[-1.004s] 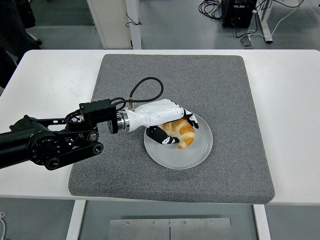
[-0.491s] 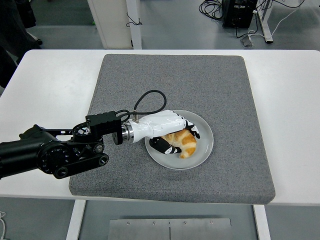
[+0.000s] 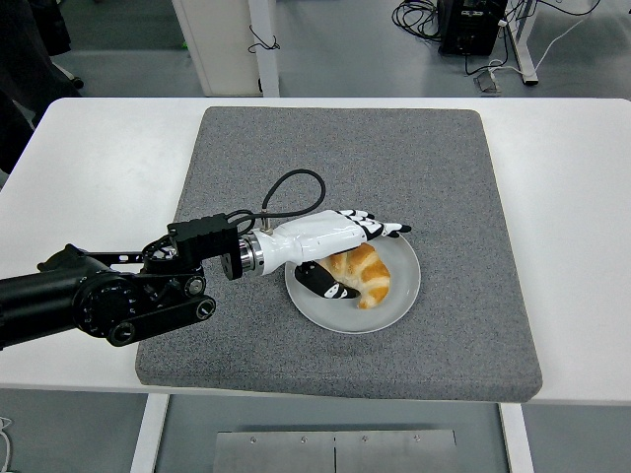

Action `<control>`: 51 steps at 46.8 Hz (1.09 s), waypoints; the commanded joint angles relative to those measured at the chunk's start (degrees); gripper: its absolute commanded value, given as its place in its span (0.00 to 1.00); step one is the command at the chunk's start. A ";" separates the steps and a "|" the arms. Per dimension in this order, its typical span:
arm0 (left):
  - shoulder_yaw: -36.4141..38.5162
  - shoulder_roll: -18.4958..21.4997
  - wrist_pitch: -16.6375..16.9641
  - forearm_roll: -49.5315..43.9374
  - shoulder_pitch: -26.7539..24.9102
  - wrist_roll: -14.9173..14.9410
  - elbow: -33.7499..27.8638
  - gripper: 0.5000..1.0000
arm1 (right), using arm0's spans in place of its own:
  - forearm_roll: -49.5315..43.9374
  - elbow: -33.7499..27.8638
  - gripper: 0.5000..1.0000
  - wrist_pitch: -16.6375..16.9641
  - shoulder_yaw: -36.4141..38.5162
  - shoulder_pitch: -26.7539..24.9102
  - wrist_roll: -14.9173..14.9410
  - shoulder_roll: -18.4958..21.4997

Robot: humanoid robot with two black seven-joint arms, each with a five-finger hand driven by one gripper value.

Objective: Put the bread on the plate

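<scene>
Here the left hand [image 3: 330, 241], fingers spread and seemingly gripping nothing, hovers over the bread [image 3: 363, 273] on the unmarked plate [image 3: 402, 294].

- The scene is bright and evenly lit; the light seems to come from above.
- The white table [image 3: 108, 168] is almost overexposed around the grey mat [image 3: 434, 187], with little surface detail.
- Shadows are soft and short: a faint one lies on the plate [image 3: 399, 296] under the left hand [image 3: 335, 236], and another on the mat under the black arm.
- The plate rim shows a mild shine, no hard glare.
- The focus is sharp across the mat; no motion blur is visible.
- The table edges look slightly curved far from the mat.
</scene>
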 commanded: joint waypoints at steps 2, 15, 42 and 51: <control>-0.33 0.20 -0.21 -2.14 -0.17 0.03 -0.03 0.94 | 0.00 0.06 1.00 -0.03 0.05 0.00 0.00 0.00; -1.04 0.28 -0.91 -6.36 -0.79 0.12 -0.73 0.94 | 0.00 -0.03 1.00 -0.02 0.05 0.00 0.00 0.00; -8.77 2.57 -7.86 -26.92 -0.35 -0.50 -1.08 0.94 | 0.00 0.06 1.00 -0.02 0.05 0.00 0.00 0.00; -18.34 4.68 -7.86 -34.21 3.87 -0.32 -1.00 0.94 | 0.00 -0.03 1.00 -0.03 0.05 0.00 0.00 0.00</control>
